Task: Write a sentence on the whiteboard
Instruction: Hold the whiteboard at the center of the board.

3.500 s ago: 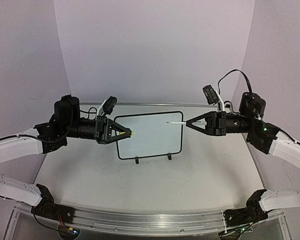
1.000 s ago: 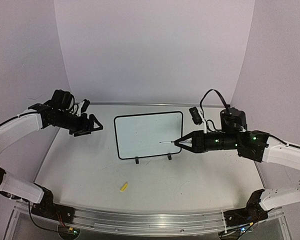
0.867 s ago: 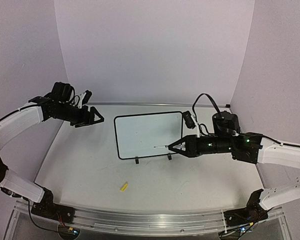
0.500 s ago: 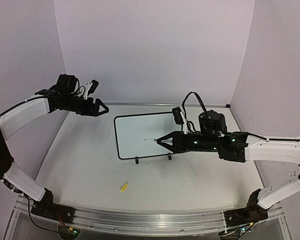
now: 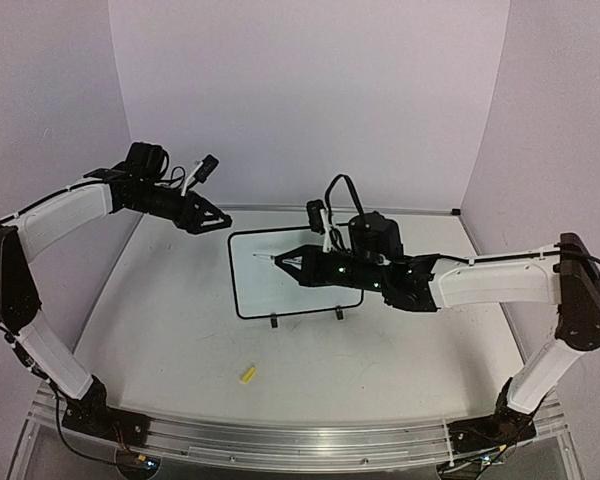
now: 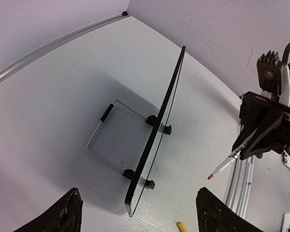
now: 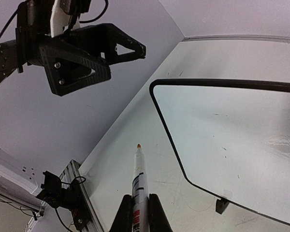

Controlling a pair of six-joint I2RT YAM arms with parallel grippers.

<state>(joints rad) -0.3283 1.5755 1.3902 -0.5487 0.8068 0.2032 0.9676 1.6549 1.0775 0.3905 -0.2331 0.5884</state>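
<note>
So the right gripper [image 5: 290,261] is clamped on the marker [image 5: 268,257], cap off, the yellow cap [image 5: 247,374] lying on the table [image 5: 160,330] well in front. The tip hangs by the upper left corner of the whiteboard [image 5: 280,295], which stands upright mid-table on its clip feet [image 5: 273,321] with a wire stand [image 6: 104,140] behind. I can't make out any writing, so I'd say we're right at the start: lining up for the first stroke. Next it needs to ease the tip onto the face with light pressure, since that board looks easy to shove back. The left gripper [image 5: 216,224] is spread wide and empty, up off to the board's left, touching nothing. The table is plain white, with pale purple walls [image 5: 310,100] around and a metal rail [image 5: 280,440] along the near edge.
</note>
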